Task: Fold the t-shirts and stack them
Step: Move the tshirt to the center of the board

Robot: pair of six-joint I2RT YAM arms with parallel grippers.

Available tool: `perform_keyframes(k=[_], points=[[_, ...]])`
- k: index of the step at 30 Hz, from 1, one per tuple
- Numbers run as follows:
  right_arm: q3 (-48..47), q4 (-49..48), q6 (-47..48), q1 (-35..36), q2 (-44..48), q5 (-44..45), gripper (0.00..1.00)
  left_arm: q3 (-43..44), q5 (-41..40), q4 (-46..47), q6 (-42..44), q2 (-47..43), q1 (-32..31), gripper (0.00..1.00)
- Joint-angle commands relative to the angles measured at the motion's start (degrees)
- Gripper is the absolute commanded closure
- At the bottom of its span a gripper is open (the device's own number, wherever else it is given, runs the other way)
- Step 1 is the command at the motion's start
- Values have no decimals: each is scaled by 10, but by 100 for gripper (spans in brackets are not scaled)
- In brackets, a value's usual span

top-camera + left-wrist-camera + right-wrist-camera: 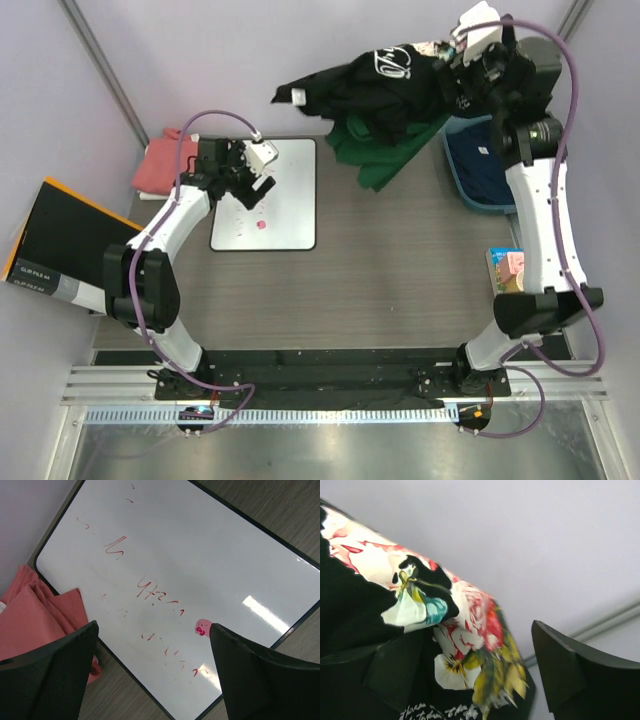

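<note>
My right pincer (479, 630) gapes released, the black t-shirt (385, 80) flung loose in the air; I'd let it land on the tabletop (400, 250) before regrasping.

Black t-shirt (375, 90), flower print and white script, flies bunched aloft over the far right of the table (400, 260); salmon-pink t-shirt (160, 165) lies folded at its far left edge.

One black t-shirt (385, 95), one pink t-shirt (160, 165), one green cloth (385, 165), one white board (290, 190).
</note>
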State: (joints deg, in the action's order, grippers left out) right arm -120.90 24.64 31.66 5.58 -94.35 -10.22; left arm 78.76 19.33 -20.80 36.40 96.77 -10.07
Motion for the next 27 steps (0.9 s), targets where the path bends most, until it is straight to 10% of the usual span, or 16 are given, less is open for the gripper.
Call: perform_keyframes(k=[1, 14, 27], points=[[176, -13, 80, -7, 40, 53, 0, 9, -4, 40, -5, 3, -10, 7], [220, 186, 134, -6, -13, -23, 0, -8, 25, 18, 47, -4, -23, 5], [241, 179, 137, -6, -40, -25, 0, -5, 65, -68, 213, 106, -123, 0]])
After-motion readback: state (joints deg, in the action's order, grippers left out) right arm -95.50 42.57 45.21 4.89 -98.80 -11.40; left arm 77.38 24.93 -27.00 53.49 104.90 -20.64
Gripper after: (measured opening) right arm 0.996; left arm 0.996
